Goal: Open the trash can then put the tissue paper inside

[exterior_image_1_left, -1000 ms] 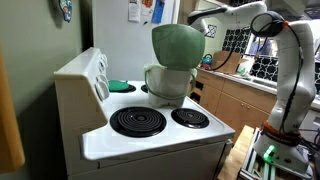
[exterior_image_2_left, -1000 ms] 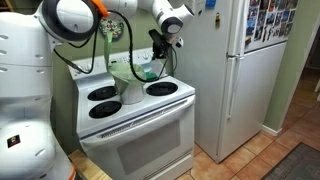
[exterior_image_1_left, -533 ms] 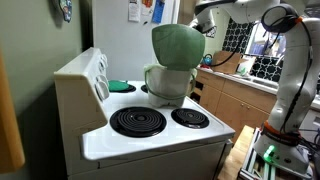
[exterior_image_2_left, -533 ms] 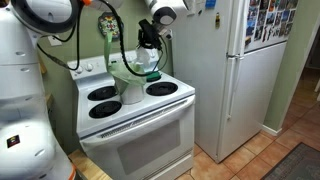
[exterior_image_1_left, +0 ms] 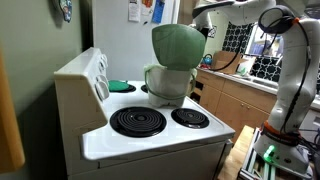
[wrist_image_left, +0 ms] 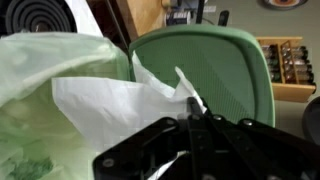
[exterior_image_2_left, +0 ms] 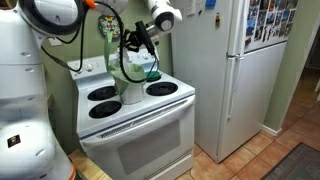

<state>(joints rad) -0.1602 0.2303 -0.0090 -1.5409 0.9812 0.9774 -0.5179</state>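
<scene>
The trash can stands on the stove top, silvery-grey with a green rim. Its pale green domed lid is tipped up and open. It also shows in an exterior view. In the wrist view the lid's inside is straight ahead and the pale green bag liner lies to the left. My gripper is shut on the white tissue paper, which hangs over the can's opening. In an exterior view the gripper is just above the can. In the other exterior view the lid hides it.
The white stove has black coil burners in front of the can. A flat green disc lies at the stove's back. A white fridge stands beside the stove. Wooden cabinets are behind.
My gripper has moved with the tissue from beside the fridge to over the open can and risen a little higher. The can and lid have not moved.
</scene>
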